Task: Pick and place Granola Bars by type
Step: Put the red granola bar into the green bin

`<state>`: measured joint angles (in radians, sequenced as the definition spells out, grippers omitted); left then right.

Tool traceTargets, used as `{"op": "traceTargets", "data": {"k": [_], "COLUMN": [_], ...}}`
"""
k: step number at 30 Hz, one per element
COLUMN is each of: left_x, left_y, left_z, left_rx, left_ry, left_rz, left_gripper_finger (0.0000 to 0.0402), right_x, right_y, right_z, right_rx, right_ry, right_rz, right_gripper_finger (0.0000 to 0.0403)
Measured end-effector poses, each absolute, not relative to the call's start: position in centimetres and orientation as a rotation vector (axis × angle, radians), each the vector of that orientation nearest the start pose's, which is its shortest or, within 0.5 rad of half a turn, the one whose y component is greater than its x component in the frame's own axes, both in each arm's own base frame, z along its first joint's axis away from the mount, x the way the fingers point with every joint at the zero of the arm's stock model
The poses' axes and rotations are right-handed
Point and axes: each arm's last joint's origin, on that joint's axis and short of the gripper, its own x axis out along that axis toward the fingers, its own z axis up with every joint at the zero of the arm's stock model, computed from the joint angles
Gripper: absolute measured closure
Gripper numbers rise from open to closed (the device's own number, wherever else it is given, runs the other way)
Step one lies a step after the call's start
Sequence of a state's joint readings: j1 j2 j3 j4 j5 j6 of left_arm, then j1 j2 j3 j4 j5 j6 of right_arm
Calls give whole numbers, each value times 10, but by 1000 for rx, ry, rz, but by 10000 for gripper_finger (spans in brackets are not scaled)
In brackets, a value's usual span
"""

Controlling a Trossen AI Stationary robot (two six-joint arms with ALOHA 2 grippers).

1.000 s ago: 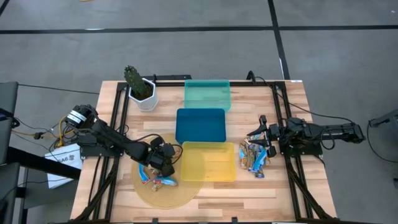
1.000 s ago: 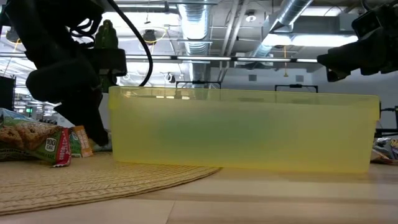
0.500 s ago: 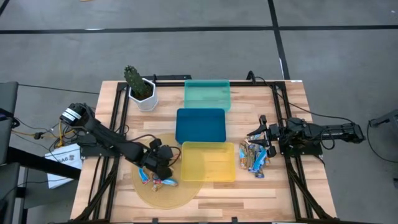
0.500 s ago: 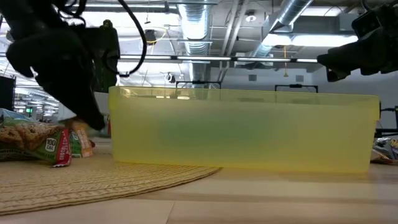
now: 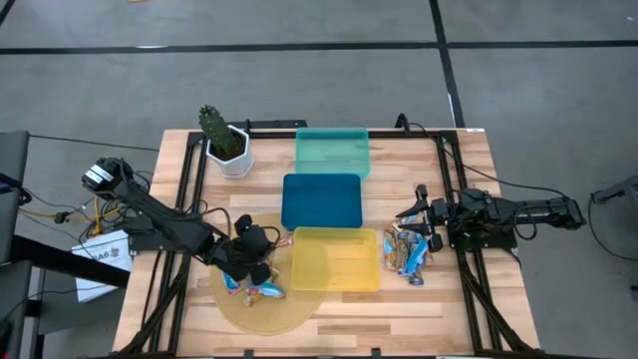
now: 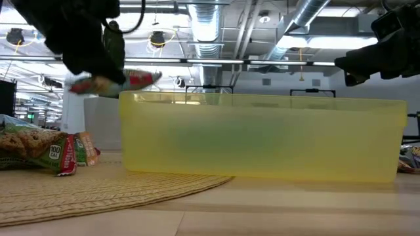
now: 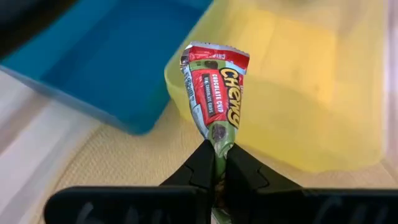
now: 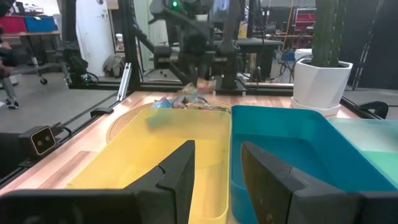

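My left gripper (image 7: 217,163) is shut on a red-and-green granola bar (image 7: 214,93), up in the air over the round woven mat (image 5: 249,311), just left of the yellow tray (image 5: 334,261). In the low view the bar (image 6: 117,81) hangs level at about the height of the tray's rim. Several more bars (image 5: 253,291) lie on the mat, and another heap of bars (image 5: 409,253) lies on the table right of the yellow tray. My right gripper (image 8: 217,168) is open and waits above that heap, touching nothing. My left gripper pinches the bar between its two fingers around the middle of the wrapper (image 7: 217,149). One end of the bar sticks out past the fingertips toward the yellow tray. It is lifted clear of the mat and lies roughly level in the low view.
A blue tray (image 5: 321,199) sits beyond the yellow one, and a teal tray (image 5: 332,152) beyond that. A potted cactus (image 5: 227,148) stands near the far left corner. Black frame rails run along both sides of the table.
My left gripper has risen from the heap on the mat, still shut on the red bar. The bar, down among the others a second ago, is now lifted clear to the height of the yellow tray's rim. The right arm has kept still.
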<state>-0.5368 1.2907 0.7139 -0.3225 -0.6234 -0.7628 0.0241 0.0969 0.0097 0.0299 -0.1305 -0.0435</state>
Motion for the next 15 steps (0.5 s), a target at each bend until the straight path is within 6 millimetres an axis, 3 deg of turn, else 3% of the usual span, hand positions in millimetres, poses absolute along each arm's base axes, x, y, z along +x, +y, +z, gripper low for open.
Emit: {"op": "traceTargets", "data": {"k": [15], "left_x": [184], "left_y": [-95], "left_z": [258], "left_rx": [-212], "left_ry": [420], "left_rz": [328], "left_gripper_finger": [385], "right_x": [103], "right_y": [6], "right_z": [162], "right_rx": [-41], "right_ry": [54], "right_rz": [155], "right_gripper_finger": [278]}}
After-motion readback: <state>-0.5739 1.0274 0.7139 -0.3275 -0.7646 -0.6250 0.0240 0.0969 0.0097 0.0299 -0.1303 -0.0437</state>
